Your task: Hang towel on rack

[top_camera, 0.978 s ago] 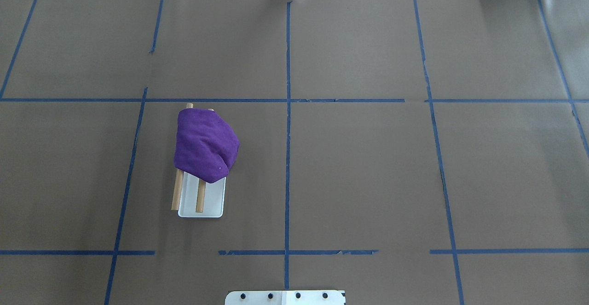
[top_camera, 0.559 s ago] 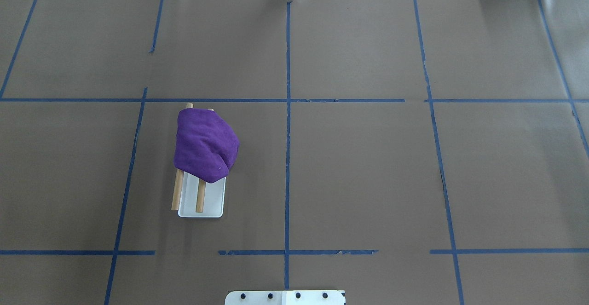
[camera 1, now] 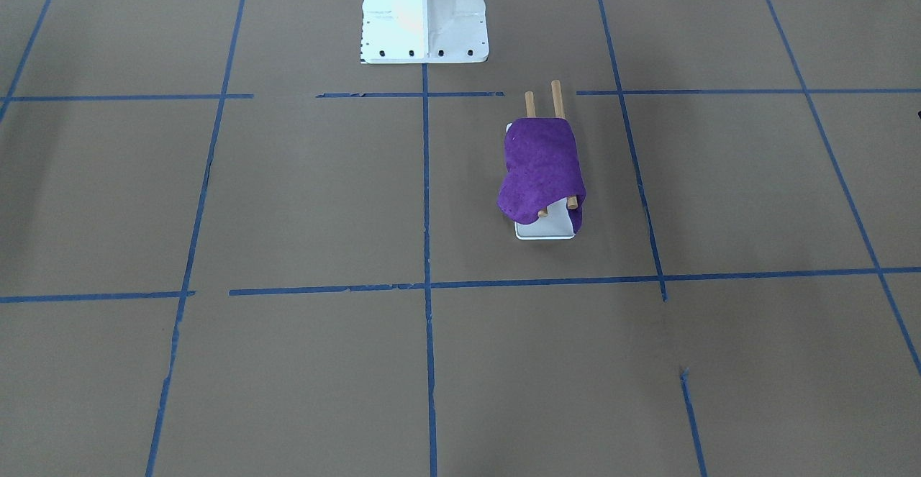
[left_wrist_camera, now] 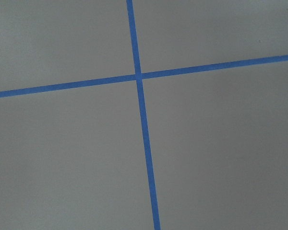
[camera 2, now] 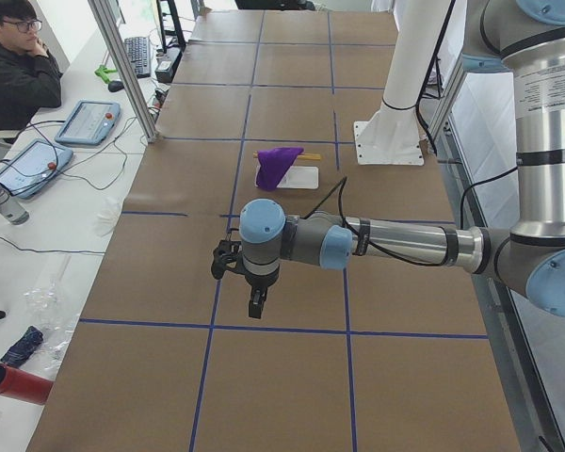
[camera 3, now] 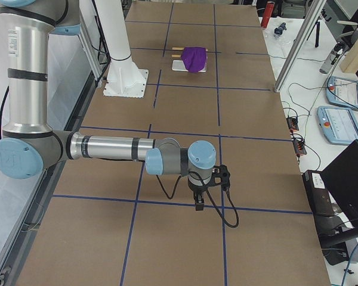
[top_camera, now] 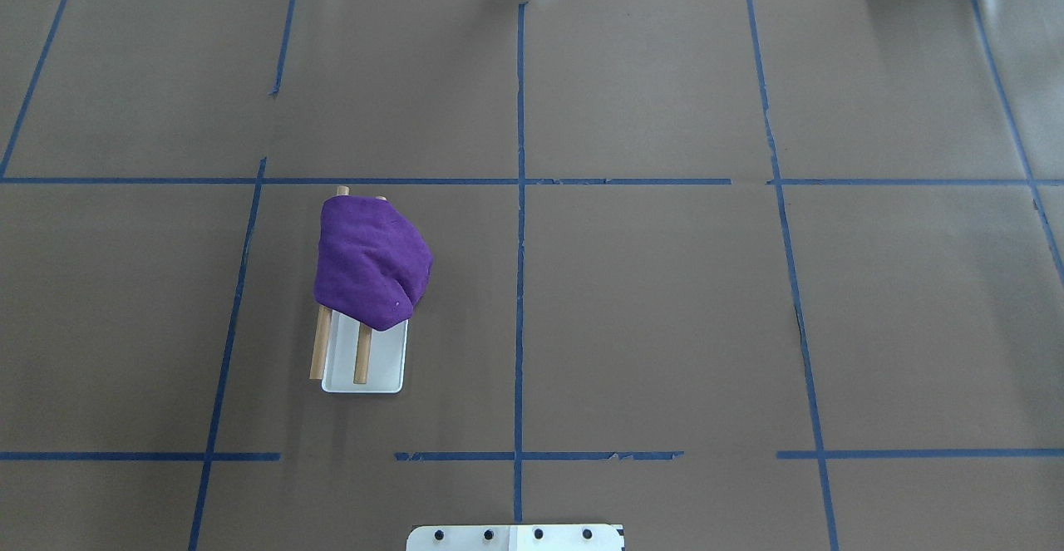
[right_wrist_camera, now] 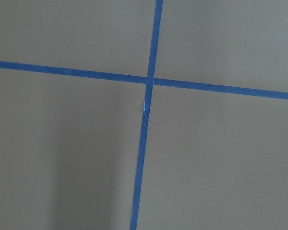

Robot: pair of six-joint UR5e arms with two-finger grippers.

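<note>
The deep-purple towel [top_camera: 370,264] lies bunched over the far part of the rack's two wooden dowels [top_camera: 361,357]; one corner hangs down on the side toward the table's middle. The rack's white base [top_camera: 384,366] shows under the near dowel ends. Towel [camera 1: 540,167] and rack base [camera 1: 547,231] also show in the front view, and small in the side views [camera 2: 278,165] [camera 3: 195,56]. My left gripper [camera 2: 255,309] and right gripper [camera 3: 198,205] point down over bare table, far from the rack, at opposite table ends. I cannot tell whether either is open or shut. Both wrist views show only taped table.
The white robot pedestal [camera 1: 423,9] stands at the table's robot side. Blue tape lines grid the brown table [top_camera: 665,302]. An operator [camera 2: 14,71] sits by tablets [camera 2: 85,122] beyond the far edge. Metal posts [camera 2: 122,66] [camera 3: 298,44] stand at that edge.
</note>
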